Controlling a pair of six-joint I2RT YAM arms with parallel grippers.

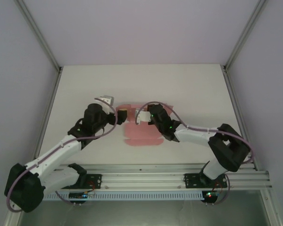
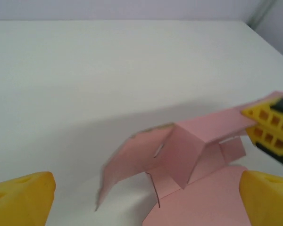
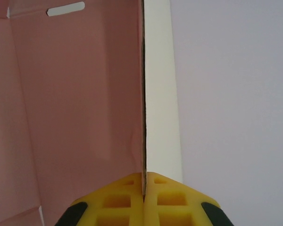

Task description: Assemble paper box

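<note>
Folding up paper box (image 1: 140, 134) sides | right gripper (image 3: 144, 182) pinches 1 raised flap (image 2: 221, 120) | left gripper (image 2: 146, 197) spread wide, holding nothing | next, likely: grab curled flap (image 2: 127, 160), frame center-left

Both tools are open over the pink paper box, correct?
Not quite. The left tool is open, but the right tool is shut, pinching the edge of a panel of the paper box. The right wrist view shows its fingers closed on the card.
</note>
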